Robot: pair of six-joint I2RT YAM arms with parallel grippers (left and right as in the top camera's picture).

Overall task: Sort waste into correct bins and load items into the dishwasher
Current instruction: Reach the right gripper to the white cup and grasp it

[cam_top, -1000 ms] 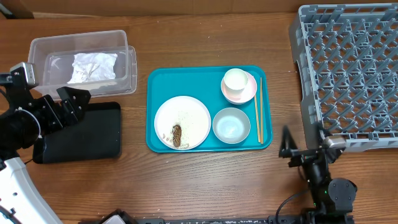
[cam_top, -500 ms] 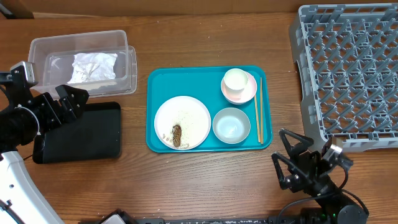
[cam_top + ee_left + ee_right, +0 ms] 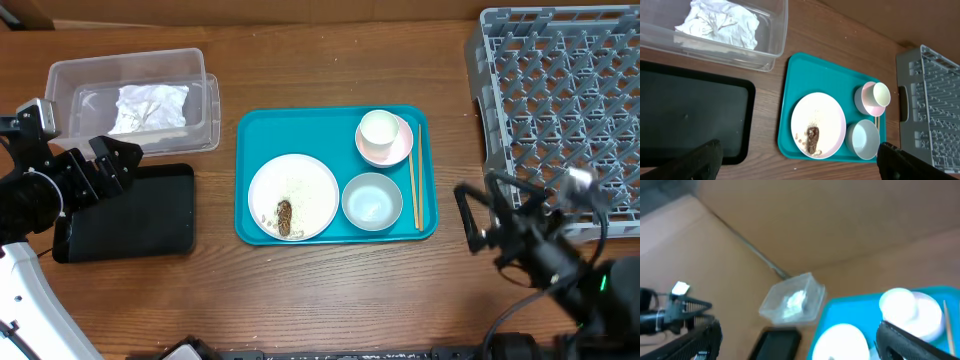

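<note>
The crumpled napkin (image 3: 150,107) lies in the clear tub (image 3: 65,75). The black tray (image 3: 130,215) sits in front of the tub. On the teal tray (image 3: 335,125) are a white plate (image 3: 300,185) with rice and a brown lump (image 3: 284,217), a grey-blue bowl (image 3: 372,201), a cup (image 3: 379,129) on a pink saucer (image 3: 398,152), and chopsticks (image 3: 414,190). The dish rack (image 3: 560,110) stands at the right. My left gripper (image 3: 116,165) is open and empty above the black tray's left end. My right gripper (image 3: 485,215) is open and empty, right of the teal tray. No red wrapper shows.
The left wrist view shows the napkin (image 3: 720,22), black tray (image 3: 690,120), plate (image 3: 822,117), bowl (image 3: 862,140) and rack (image 3: 935,100) between open fingers (image 3: 800,165). The blurred right wrist view shows the tub (image 3: 792,302), plate (image 3: 842,340) and cup (image 3: 897,305).
My right arm has risen from the table's front edge and moved back, toward the rack's front corner. The left arm and all the objects have stayed put.
</note>
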